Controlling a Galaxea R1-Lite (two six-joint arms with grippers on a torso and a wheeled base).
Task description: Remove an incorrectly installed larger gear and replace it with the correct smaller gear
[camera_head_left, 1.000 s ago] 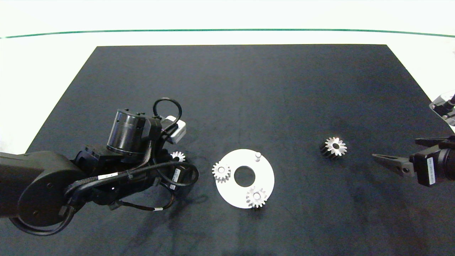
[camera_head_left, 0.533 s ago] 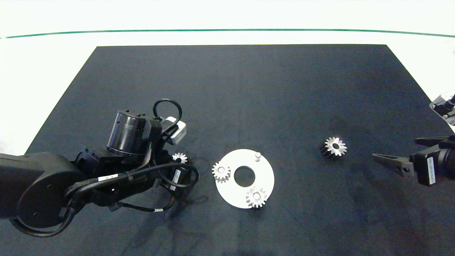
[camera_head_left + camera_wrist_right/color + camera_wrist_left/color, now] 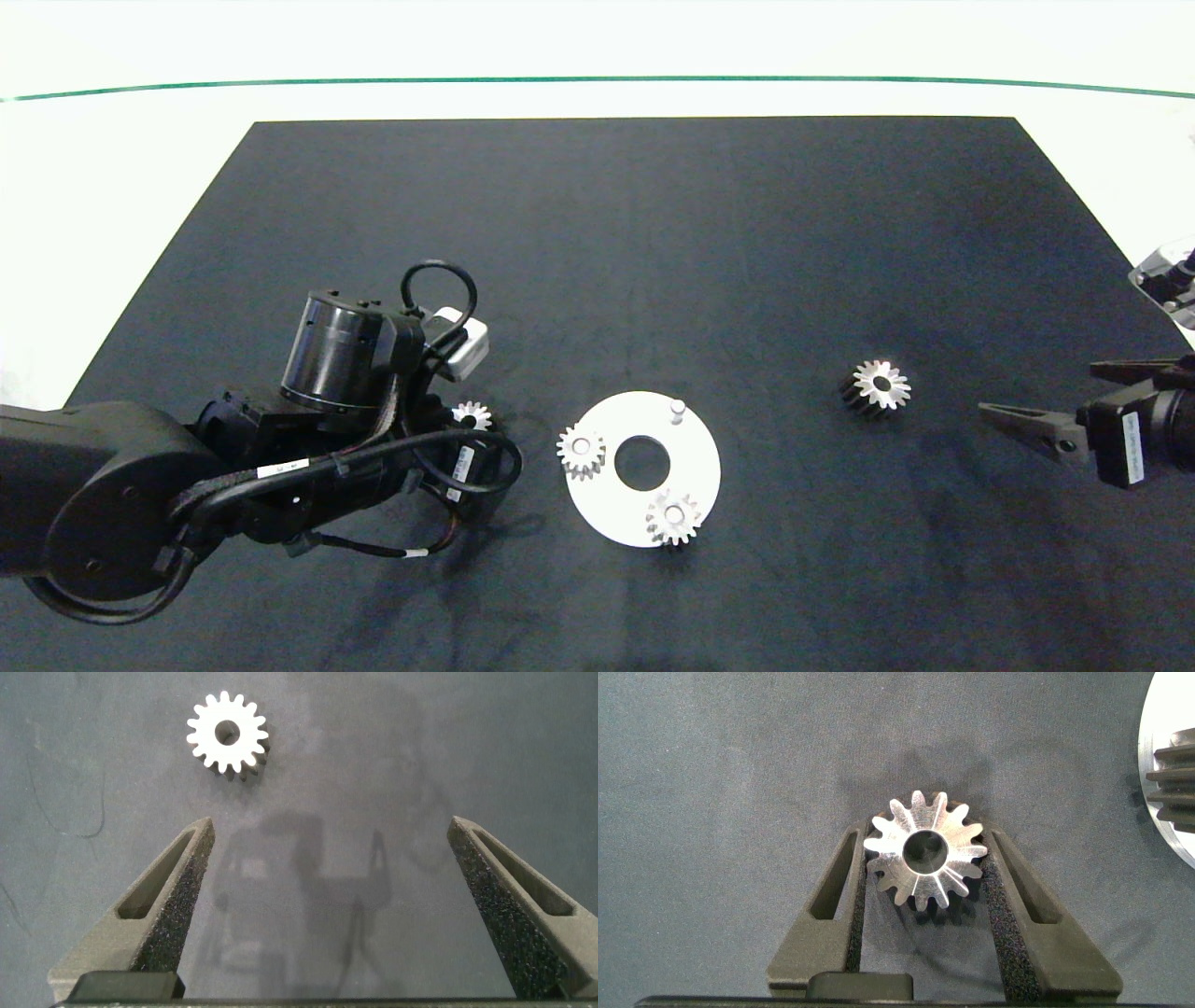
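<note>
A black mat [image 3: 653, 233] covers a white table. Near its middle lies a white disc [image 3: 695, 471] with a round centre hole. Two small gears sit on the disc, one at its left edge [image 3: 581, 452] and one at its near edge [image 3: 673, 519]. A short bare peg [image 3: 678, 409] stands at the disc's far side. The left arm reaches in from the left, and the left gripper [image 3: 924, 873] is down on the mat just left of the disc. Its two grey fingers [image 3: 836, 905] sit close on either side of the smaller gear [image 3: 924, 849], which lies flat with its bore facing up. The finger pads are at the gear's teeth, but it is not clear whether they press on them. In the head view this gear [image 3: 471, 415] peeks out beside the arm's wrist. The larger gear [image 3: 876, 386] lies on the mat well to the right of the disc, apart from everything else. The right gripper [image 3: 346, 901] hovers at the right edge of the mat, fingers spread wide and holding nothing. In its wrist view the larger gear [image 3: 227, 734] lies ahead of the open fingers.
</note>
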